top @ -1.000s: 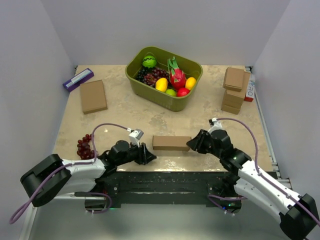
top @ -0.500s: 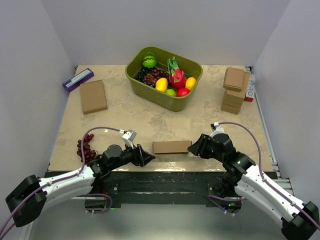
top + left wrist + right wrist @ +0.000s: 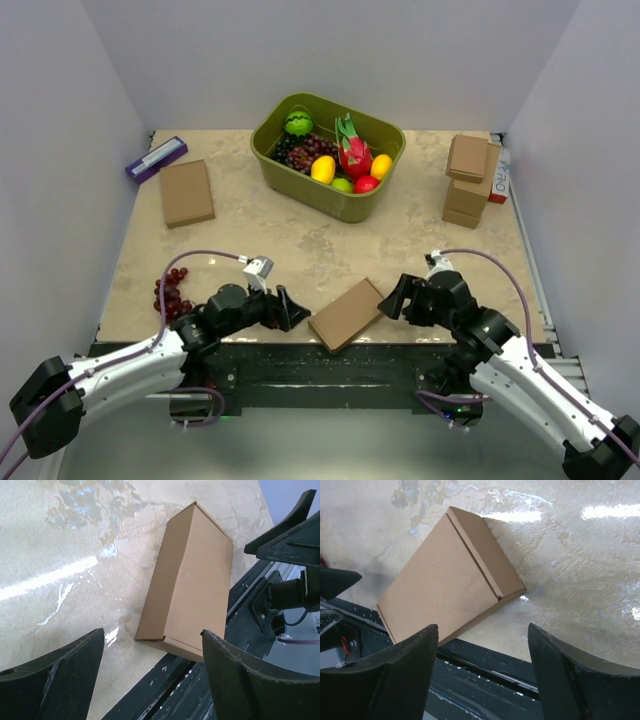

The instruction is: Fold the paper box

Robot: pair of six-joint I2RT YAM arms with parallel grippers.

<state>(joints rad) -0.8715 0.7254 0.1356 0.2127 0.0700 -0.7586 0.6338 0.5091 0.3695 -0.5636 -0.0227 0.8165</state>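
The box [image 3: 346,314] is closed up and lying flat at bottom center of the top view. It's turned diagonal, with one corner poking over the near edge of the surface [image 3: 300,240]. The left fingers [image 3: 50,680] and right fingers [image 3: 575,675] sit either side of it, both spread wide, gripping nothing.

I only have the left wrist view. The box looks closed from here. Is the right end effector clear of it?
Observer: Yes. The right end effector is open and apart from the box.
Operator: Anything loose on my left?
Observer: Loose grapes lie on the table, left of the left end effector.
Operator: Any other boxes?
Observer: A flat box lies far left, and a stack stands far right.
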